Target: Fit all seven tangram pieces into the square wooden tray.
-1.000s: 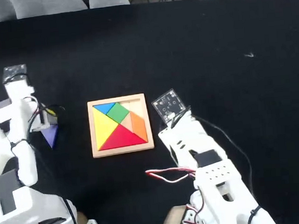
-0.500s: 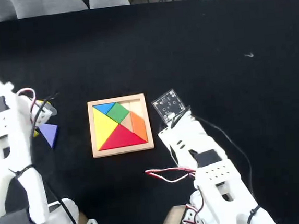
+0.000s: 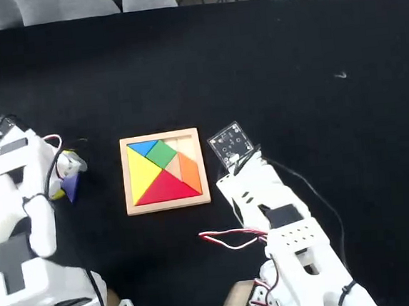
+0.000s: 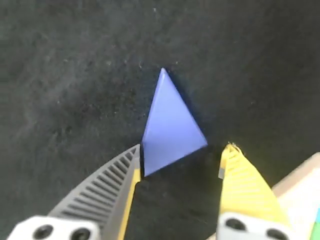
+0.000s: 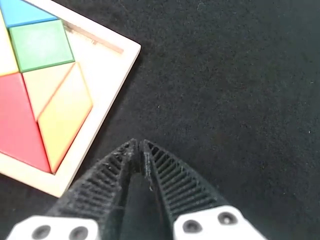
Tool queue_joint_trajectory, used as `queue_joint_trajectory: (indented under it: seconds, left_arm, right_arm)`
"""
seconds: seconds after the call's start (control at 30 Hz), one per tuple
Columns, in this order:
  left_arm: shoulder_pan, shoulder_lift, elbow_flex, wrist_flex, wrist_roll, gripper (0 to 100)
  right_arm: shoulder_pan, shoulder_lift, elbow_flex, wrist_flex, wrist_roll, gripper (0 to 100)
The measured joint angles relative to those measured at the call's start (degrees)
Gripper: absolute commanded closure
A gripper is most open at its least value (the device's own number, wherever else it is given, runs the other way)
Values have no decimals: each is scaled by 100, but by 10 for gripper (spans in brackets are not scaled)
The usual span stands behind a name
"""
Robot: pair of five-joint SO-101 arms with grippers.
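Square wooden tray (image 3: 168, 208) flat on the black table (image 3: 316, 114). Six pieces are seated in it: blue triangle (image 3: 142, 148), green square (image 3: 161, 154), yellow triangle (image 3: 142, 174), red triangle (image 3: 167, 188), orange parallelogram (image 3: 189, 169) and a small tan triangle (image 3: 172, 168) wedged between green, red and orange. Bare wood shows in the tray corner beyond the green square. The violet triangle (image 3: 70, 185) lies flat on the cloth outside the tray, off its yellow side and apart from the rim. My left gripper (image 4: 182, 150) sits low over that piece with the jaws spread wide across one short edge, gripping nothing. The grey finger's tip is right at a corner of the triangle, possibly touching, though I can't settle that from the wrist view; the yellow finger stands clear of it. My right gripper (image 5: 140, 146) is parked just off the tray's orange side, jaws pressed together and empty.
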Motion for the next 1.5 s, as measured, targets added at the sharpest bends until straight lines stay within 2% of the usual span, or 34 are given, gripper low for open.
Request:
queue_joint_trajectory:
  seconds: [0.23, 0.33, 0.57, 0.73, 0.9, 1.1, 1.37, 1.5]
  left_arm:
    - [-149, 440, -404, 158, -114, 660]
    - [-149, 440, -571, 211, -114, 671]
    - [-149, 484, -642, 44, -624, 672]
    - [-273, 932, -695, -79, -721, 672]
    - [-273, 1398, -1213, 202, -1011, 673]
    - [-299, 1811, -1705, 492, -1020, 777]
    - [-299, 1837, -1767, 527, -1037, 782]
    - [-290, 1855, -1987, 888, -1020, 784]
  right_arm:
    - [0, 0, 0, 0, 0, 984]
    - [0, 0, 0, 0, 0, 984]
    - [0, 0, 0, 0, 0, 984]
    - [0, 0, 0, 0, 0, 984]
    - [0, 0, 0, 0, 0, 984]
    - [0, 0, 0, 0, 0, 984]
    - [0, 0, 0, 0, 0, 984]
    - [0, 0, 0, 0, 0, 984]
